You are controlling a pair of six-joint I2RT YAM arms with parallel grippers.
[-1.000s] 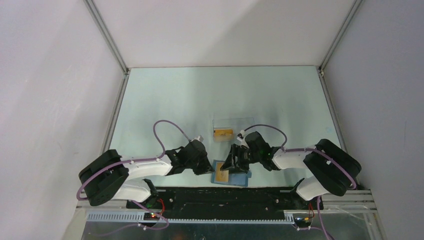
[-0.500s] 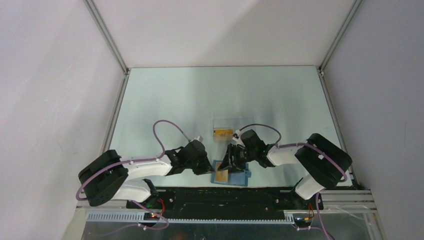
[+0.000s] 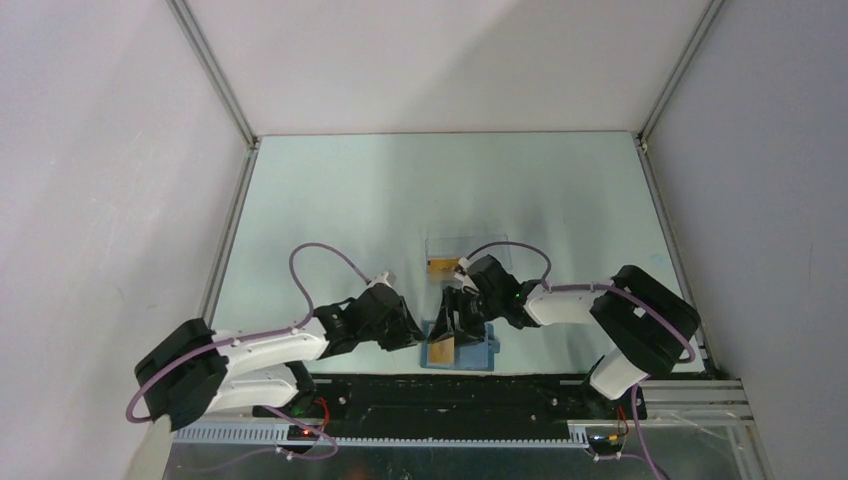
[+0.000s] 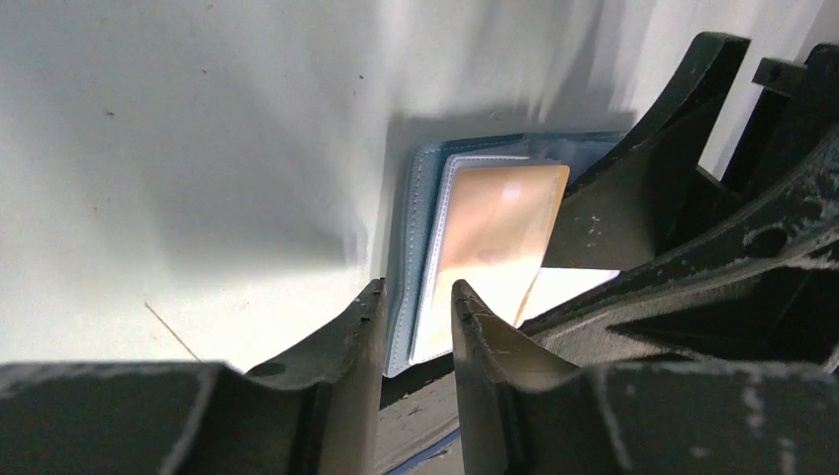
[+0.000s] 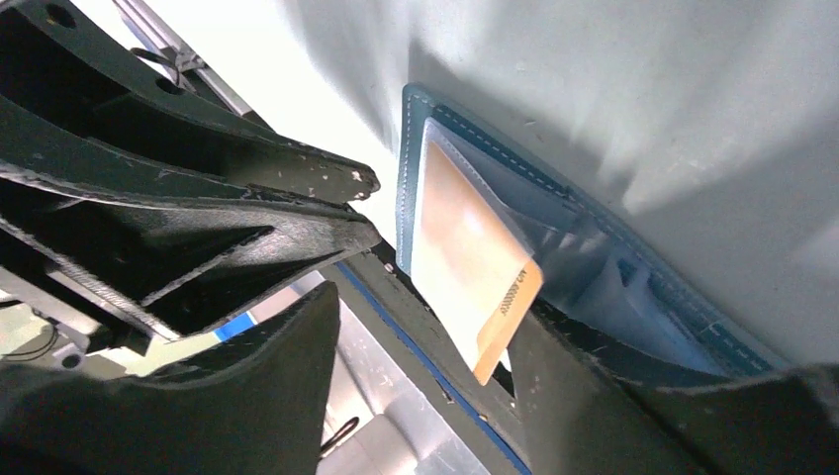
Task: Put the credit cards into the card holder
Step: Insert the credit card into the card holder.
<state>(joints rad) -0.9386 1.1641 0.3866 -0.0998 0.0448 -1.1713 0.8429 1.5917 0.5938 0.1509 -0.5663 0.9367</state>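
Credit card (image 5: 465, 247): thin, stiff, orange-gold plastic rectangle with rounded corners and a row of raised characters near one edge. Location: left half of the card holder (image 5: 604, 272). Most of its width sits under a clear, glossy sleeve that hazes its colour; the lettered edge sticks out bare. Long axis runs far-to-near across the table (image 3: 400, 200), bare edge facing right, toward my right claw.

Card holder: flat blue folding wallet with pale stitching along its rim, paler blue lining and see-through pockets. It lies opened out at the near edge of the table, just beyond the black rail (image 3: 450, 385), long axis left to right, between my two claws.

Right claw (image 5: 423, 312): matte black fingers, scuffed pale at the edges, set well apart with the card's bare edge between them. One finger appears to rest against the card's long edge; the other stands clear of it. Nothing is clamped.

Left claw (image 4: 418, 289): the same scuffed black fingers, with only a narrow slit between them, tips at the holder's left edge. Whether they pinch that edge I cannot tell.

Second credit card (image 3: 441, 266): orange-gold, lying in a clear box (image 3: 455, 243) farther out on the table; the box is partly hidden by my right arm.
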